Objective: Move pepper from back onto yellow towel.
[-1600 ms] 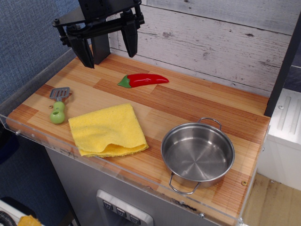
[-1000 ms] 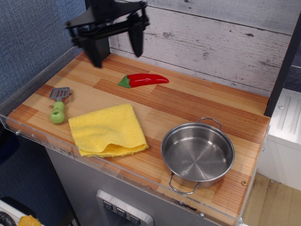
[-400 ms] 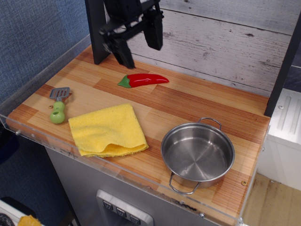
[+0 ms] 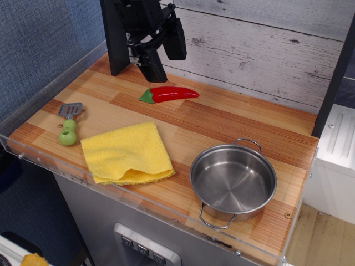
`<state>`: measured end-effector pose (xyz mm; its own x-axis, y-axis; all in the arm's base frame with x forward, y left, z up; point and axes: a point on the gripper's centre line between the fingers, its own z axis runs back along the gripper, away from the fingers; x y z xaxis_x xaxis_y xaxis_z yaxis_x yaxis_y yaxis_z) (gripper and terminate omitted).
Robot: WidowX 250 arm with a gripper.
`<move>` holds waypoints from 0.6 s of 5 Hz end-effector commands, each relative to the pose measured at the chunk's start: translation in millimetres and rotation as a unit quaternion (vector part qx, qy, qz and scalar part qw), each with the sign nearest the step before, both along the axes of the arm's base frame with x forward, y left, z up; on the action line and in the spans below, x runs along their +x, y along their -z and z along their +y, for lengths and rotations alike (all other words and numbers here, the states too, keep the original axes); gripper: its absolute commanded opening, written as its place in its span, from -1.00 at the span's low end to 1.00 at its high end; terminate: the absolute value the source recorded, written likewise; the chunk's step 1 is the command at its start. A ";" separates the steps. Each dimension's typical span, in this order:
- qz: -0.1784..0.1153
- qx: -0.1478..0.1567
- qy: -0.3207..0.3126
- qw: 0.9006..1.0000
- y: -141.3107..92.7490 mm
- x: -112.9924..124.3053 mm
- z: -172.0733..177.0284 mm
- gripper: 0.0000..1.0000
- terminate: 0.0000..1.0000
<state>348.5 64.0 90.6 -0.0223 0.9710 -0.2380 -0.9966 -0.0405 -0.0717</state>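
Observation:
The red chili pepper lies flat at the back of the wooden counter, green stem to the left, tip to the right. The yellow towel lies folded near the front edge, left of the middle. My black gripper hangs open and empty just above and behind the pepper, close to the back wall, its two fingers spread apart.
A steel pot with two handles stands at the front right. A small green-handled spatula lies at the left, beside the towel. A black post stands at the back left. A clear rim edges the counter.
My gripper has moved to the right along the back wall, from the back left corner to just above the pepper. It stays open. Nothing on the counter has moved.

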 end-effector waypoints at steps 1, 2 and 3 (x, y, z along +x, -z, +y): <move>-0.022 0.017 -0.057 0.998 -2.0 30.2 23.1 1.00 -1.00; -0.020 0.075 -0.040 0.996 2.5 40.1 24.7 1.00 -1.00; -0.024 0.118 -0.017 0.993 11.2 44.8 22.4 1.00 -1.00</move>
<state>392.6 80.0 65.3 -0.0409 0.9991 -0.0078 -0.9948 -0.0414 -0.0931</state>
